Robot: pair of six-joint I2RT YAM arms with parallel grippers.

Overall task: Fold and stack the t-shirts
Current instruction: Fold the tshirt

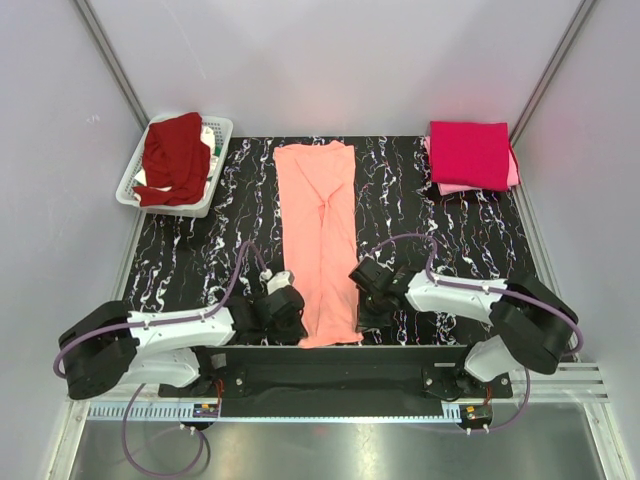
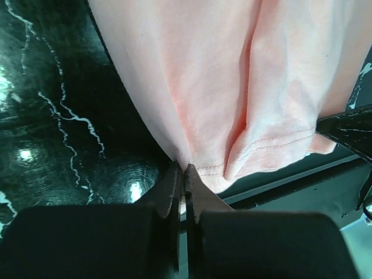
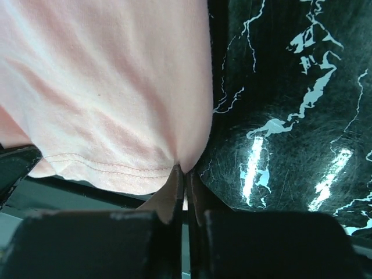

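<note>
Salmon-peach t-shirt (image 1: 320, 230) lies as a long folded strip down the middle of the desk (image 1: 200, 250) in the top view. Its hem sits at lower centre between the left pincer (image 1: 288, 308) and right pincer (image 1: 362, 303). A maroon tee (image 1: 175, 155) fills the basket (image 1: 218, 175) at upper left, and a crimson tee (image 1: 468, 152) lies at upper right.

In the left wrist view, the left pincer (image 2: 181, 171) is pressed together on one hem corner, at lower centre.

In the right wrist view, the right pincer (image 3: 185, 173) pinches the other corner, and the cloth puckers there.

The cotton looks soft, light and limp and will likely sag between the holds. The stitched hem corners look like the firmest places to grip.
</note>
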